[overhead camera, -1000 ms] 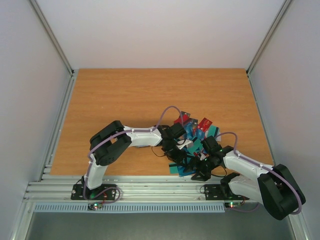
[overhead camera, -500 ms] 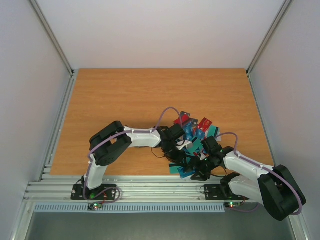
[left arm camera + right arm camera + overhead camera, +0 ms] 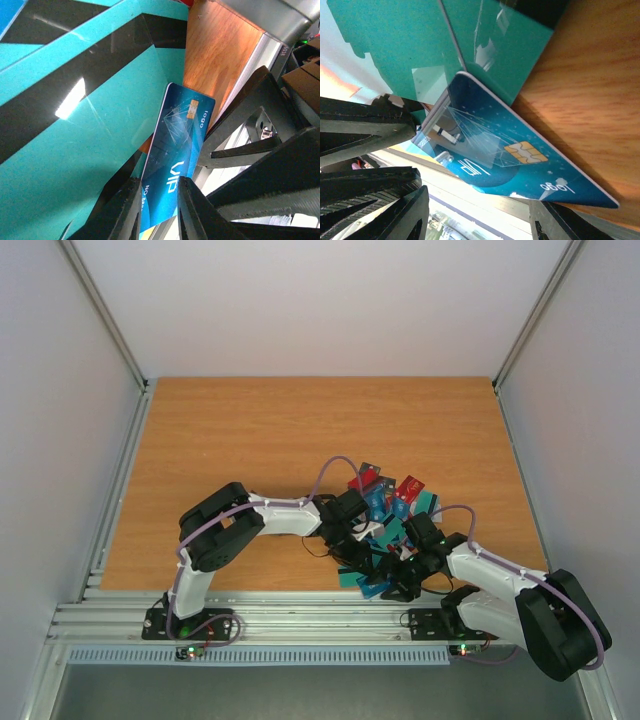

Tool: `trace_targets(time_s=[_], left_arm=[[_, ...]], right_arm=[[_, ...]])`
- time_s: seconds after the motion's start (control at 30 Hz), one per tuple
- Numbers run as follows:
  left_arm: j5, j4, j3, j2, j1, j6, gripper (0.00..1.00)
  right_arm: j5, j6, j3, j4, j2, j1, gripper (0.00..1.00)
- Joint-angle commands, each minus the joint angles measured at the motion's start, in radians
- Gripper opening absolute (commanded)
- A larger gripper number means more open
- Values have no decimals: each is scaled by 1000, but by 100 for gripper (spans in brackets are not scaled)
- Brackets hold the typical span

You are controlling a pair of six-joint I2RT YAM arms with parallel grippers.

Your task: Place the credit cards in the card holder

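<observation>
Credit cards [image 3: 388, 505] in teal, blue and red lie heaped right of centre in the lower part of the top view, on the wooden table [image 3: 250, 440] near its front edge. The left gripper [image 3: 362, 538] sits at the heap's left side, the right gripper [image 3: 395, 575] just below it at the heap's lower edge. In the left wrist view, teal striped cards [image 3: 75, 130] fill the left of the frame. A blue VIP card [image 3: 175, 145] runs from the centre to the bottom edge, where the left gripper's fingers [image 3: 125, 215] are closing around its lower end. In the right wrist view the blue VIP card crosses the centre, chip showing, one long edge on the wood at right, its upper end meeting a teal card. The right gripper's fingers [image 3: 415, 220] at the bottom stand wide apart, holding nothing.
</observation>
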State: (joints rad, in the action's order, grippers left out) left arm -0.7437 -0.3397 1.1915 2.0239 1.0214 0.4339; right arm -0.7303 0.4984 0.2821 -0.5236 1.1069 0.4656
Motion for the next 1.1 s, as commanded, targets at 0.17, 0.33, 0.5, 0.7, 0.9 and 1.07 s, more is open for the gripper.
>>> trace_targets(time_s=[0.17, 0.33, 0.5, 0.7, 0.9, 1.07], left_arm=[[-166, -1, -3, 41, 39, -6, 23], [-189, -6, -1, 54, 45, -6, 22], [-189, -9, 3, 73, 48, 2, 22], [-170, -27, 19, 102, 48, 12, 21], [-183, -17, 19, 111, 48, 35, 21], [-195, -18, 9, 102, 48, 47, 20]], right_arm=[[60, 55, -38, 237, 35, -4, 53], [79, 74, -44, 191, -17, -4, 52], [96, 98, -67, 163, -42, -4, 49], [103, 139, -108, 198, -29, -2, 46], [84, 189, -155, 347, 33, 4, 45], [123, 171, -112, 271, -51, 8, 45]])
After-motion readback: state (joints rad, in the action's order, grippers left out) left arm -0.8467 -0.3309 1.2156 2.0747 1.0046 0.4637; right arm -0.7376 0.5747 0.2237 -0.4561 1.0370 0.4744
